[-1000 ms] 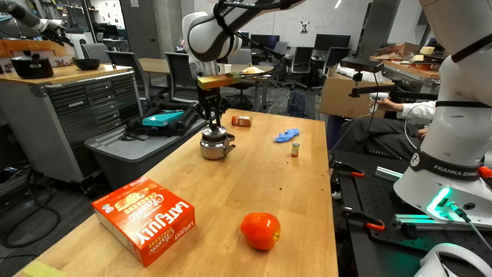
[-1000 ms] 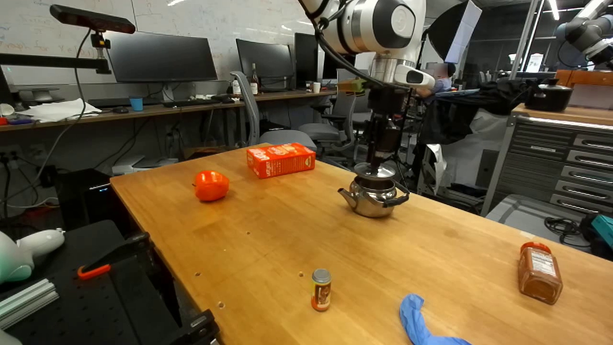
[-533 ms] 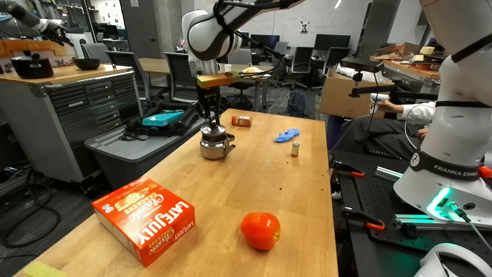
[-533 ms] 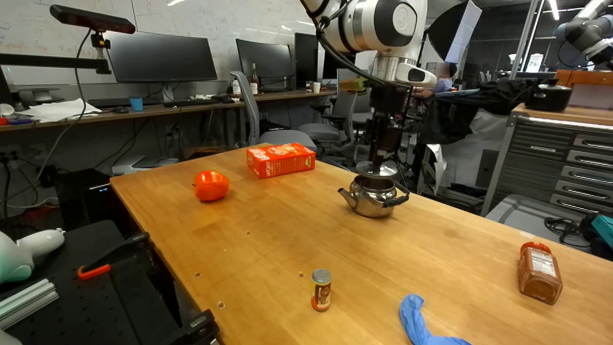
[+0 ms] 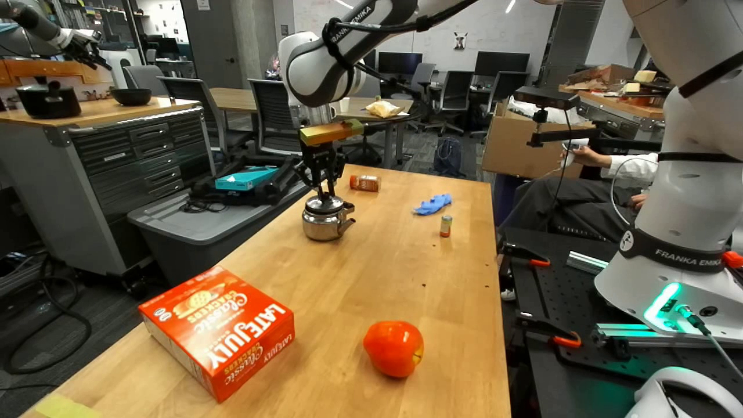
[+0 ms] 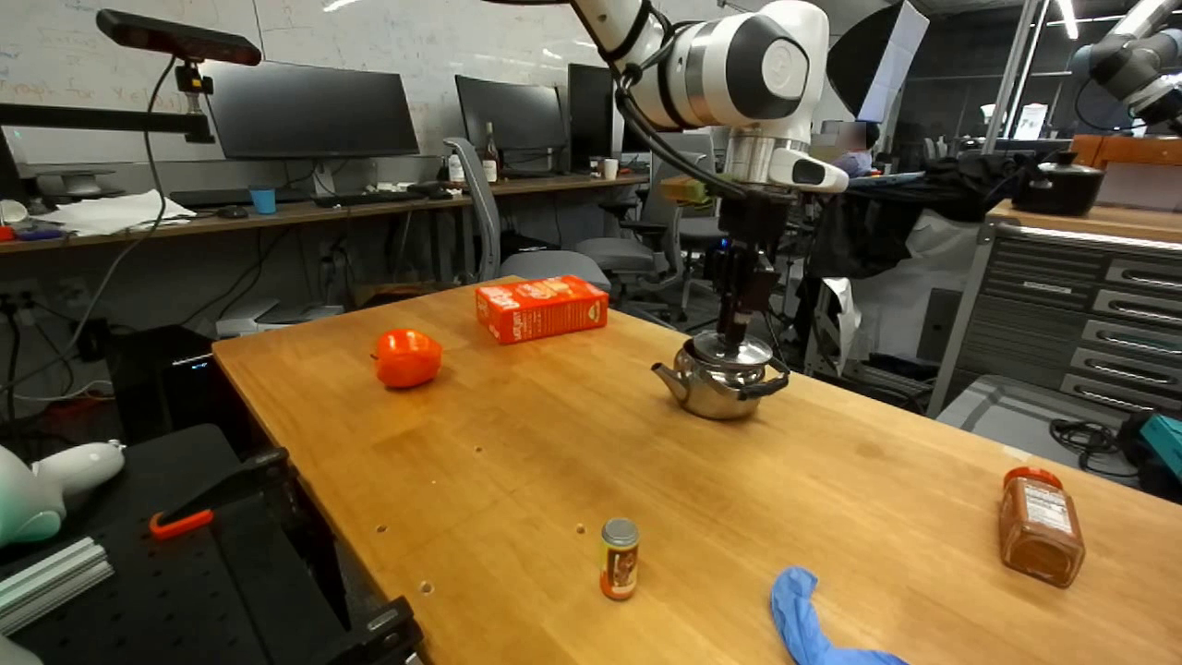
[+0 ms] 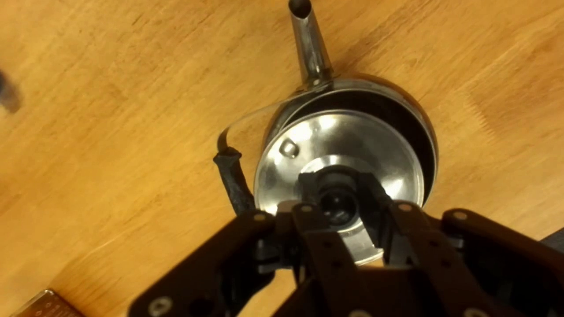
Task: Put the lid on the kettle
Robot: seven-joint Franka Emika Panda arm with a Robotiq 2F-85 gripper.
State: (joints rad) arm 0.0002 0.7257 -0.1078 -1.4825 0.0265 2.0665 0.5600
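Observation:
The kettle (image 6: pixel 713 395), small and shiny silver, stands upright on the table with its spout and dark handle (image 7: pixel 233 180) showing. My gripper (image 7: pixel 338 189) is shut on the black knob (image 7: pixel 337 207) of the silver lid (image 7: pixel 370 136). In both exterior views the lid (image 6: pixel 755 351) is right down at the kettle's mouth, under the gripper (image 5: pixel 326 194). From the wrist, the lid lies off-centre: a dark crescent of the mouth stays uncovered towards the spout and along the right side. Whether its rim touches the kettle all round I cannot tell.
On the same table are an orange cracker box (image 5: pixel 217 328), an orange-red ball-like fruit (image 5: pixel 394 348), a blue glove (image 5: pixel 433 204), a small spice jar (image 6: pixel 619 559) and a larger bottle lying down (image 6: pixel 1042 526). The table edge (image 6: pixel 933 428) runs close behind the kettle.
My gripper has come down with the lid, and the gap seen between lid and kettle has closed. The hand leans a little more now. The kettle has stayed in place.

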